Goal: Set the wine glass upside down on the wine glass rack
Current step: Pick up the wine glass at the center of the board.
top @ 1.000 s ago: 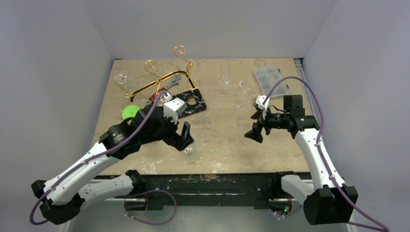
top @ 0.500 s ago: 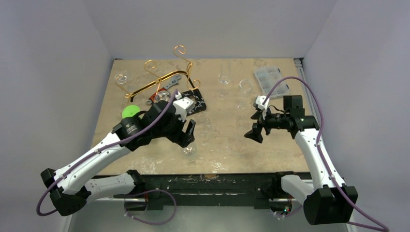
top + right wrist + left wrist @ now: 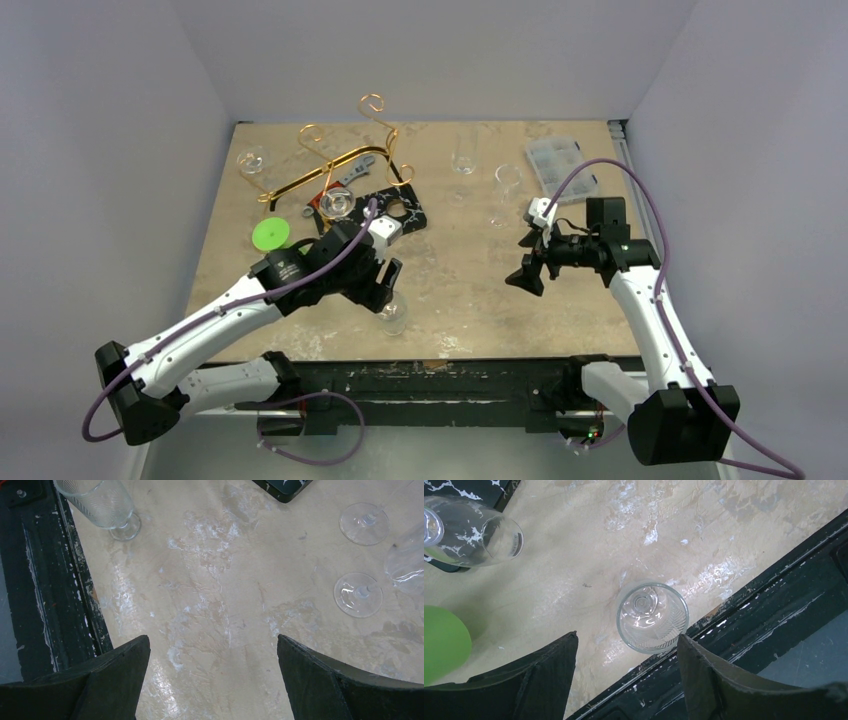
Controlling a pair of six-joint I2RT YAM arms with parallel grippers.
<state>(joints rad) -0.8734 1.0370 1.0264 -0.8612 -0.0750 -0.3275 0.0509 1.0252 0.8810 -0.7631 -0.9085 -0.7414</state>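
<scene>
Several empty glasses sit on the bench [image 3: 470,300] from above; the wine glass [image 3: 393,318] is at the front edge, well apart from the wine glass rack [image 3: 325,152]. My left wrist shows it upright, just ahead of the released left pincer [image 3: 626,642], untouched. My right wrist shows the right pincer [image 3: 212,650] spread, gripping nothing.

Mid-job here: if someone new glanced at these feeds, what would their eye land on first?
The open left pincer poised over the ribbed wine glass, which stands upright near the table's near edge. Then the gold wine glass rack with its curled loops, far left on the table.
</scene>
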